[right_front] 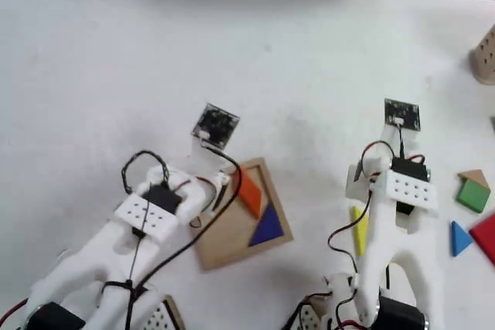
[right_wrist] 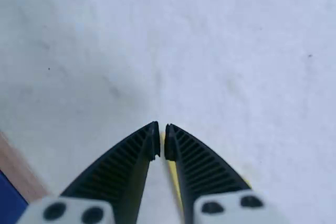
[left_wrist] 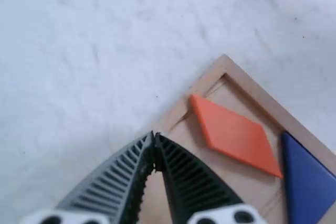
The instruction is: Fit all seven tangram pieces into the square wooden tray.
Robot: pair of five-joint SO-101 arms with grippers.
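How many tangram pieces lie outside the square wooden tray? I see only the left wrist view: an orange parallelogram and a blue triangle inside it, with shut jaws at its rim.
Observer: Five, in the high view: a thin yellow piece, a green square, a tan wooden triangle, a small blue triangle and a red piece cut off by the frame edge.
Operator: Which one is closest to the wooden tray?
Observer: The yellow piece. It lies on the white table between the two arms, beside the right arm. The other four sit together off that arm's right side.
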